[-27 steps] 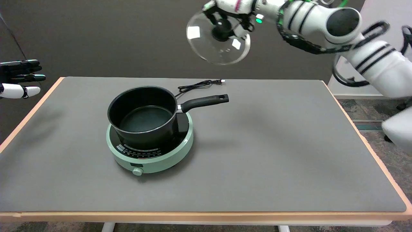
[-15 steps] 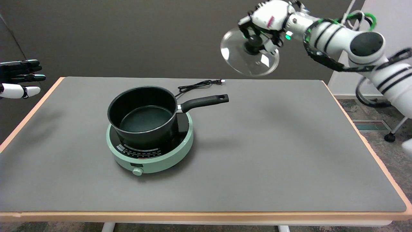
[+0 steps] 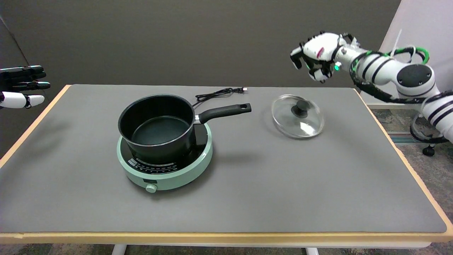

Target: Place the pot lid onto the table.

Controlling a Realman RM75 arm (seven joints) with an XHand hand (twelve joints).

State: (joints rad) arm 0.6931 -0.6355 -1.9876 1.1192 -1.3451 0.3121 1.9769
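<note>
Right hand point(image 3: 316, 56) hangs in the air above and just right of the glass pot lid point(image 3: 297, 115), wrist bent, fingers curled inward and pointing down, holding nothing; a green light shows at the wrist and the white arm point(image 3: 396, 72) reaches back off the right edge. Pot lid is tilted, still settling onto the grey table point(image 3: 283, 177), black knob up, to the right of the black pot point(image 3: 157, 125), just past the end of the pot's handle and clear of it. Pot sits on a green cooktop point(image 3: 166, 166) whose front panel print is too small to read, with a black cord point(image 3: 217, 94) lying behind the pot.
</note>
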